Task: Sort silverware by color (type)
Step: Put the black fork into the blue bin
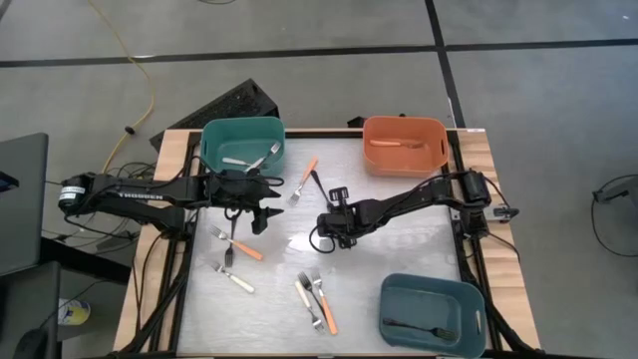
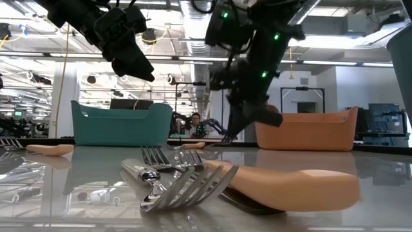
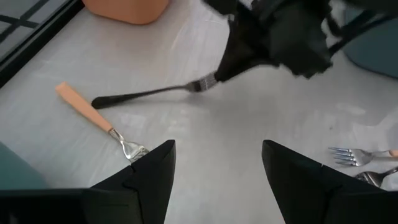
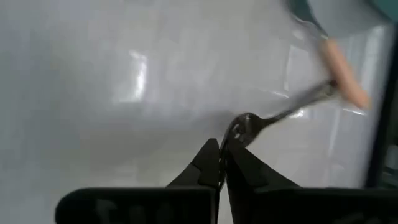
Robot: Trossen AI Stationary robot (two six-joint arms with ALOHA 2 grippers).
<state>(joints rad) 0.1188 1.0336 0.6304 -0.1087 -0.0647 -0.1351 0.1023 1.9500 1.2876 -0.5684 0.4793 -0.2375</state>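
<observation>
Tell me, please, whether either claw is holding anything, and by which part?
The right claw pinches the black fork at its tine end, handle trailing on the table. The left claw is open and holds nothing.

Right claw [image 1: 330, 212] mid-table by black fork [image 1: 318, 185]; left claw [image 1: 265, 217] just below green bin [image 1: 242, 136].
</observation>
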